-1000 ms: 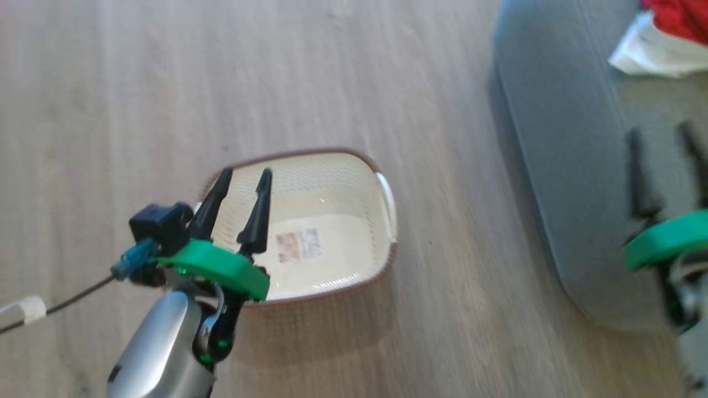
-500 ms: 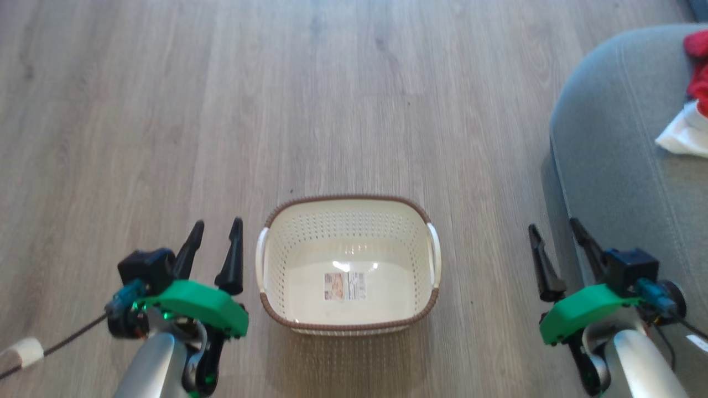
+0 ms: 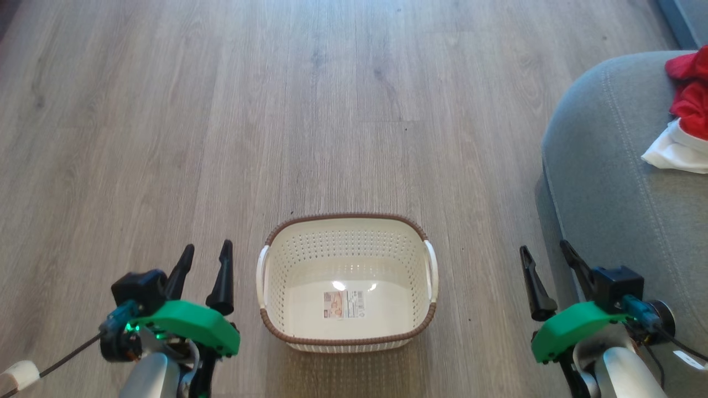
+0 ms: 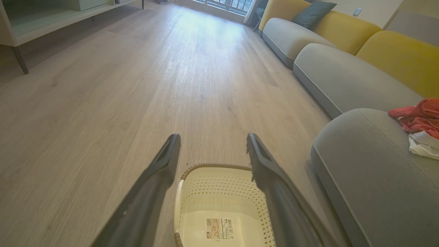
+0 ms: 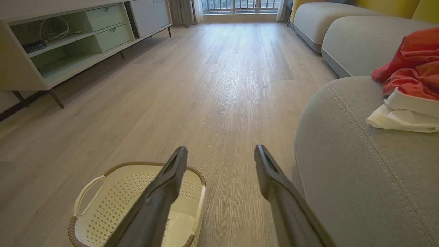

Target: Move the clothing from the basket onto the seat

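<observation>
The red-and-white clothing (image 3: 687,108) lies bunched on the grey seat (image 3: 608,193), well apart from the basket (image 3: 345,216); the basket stands upright on the wooden floor (image 3: 221,138), its sticker label (image 3: 344,304) showing; the left gripper (image 3: 207,250) hangs just beside it, fingers spread wide, holding nothing; the right gripper (image 3: 543,247) likewise, between basket and seat.

Basket (image 3: 345,341) on the floor (image 3: 221,110), dead ahead, centre. Label (image 3: 344,304) lies on the basket's bottom. Seat (image 3: 608,193) to the basket's right, apart from it. Clothing (image 3: 688,105) lies on the seat, at its far right, well apart from the basket. Left gripper (image 3: 207,251) just left of the basket; right gripper (image 3: 542,247) between basket and seat. Shelf unit (image 5: 68,51) across the floor, far left.
</observation>
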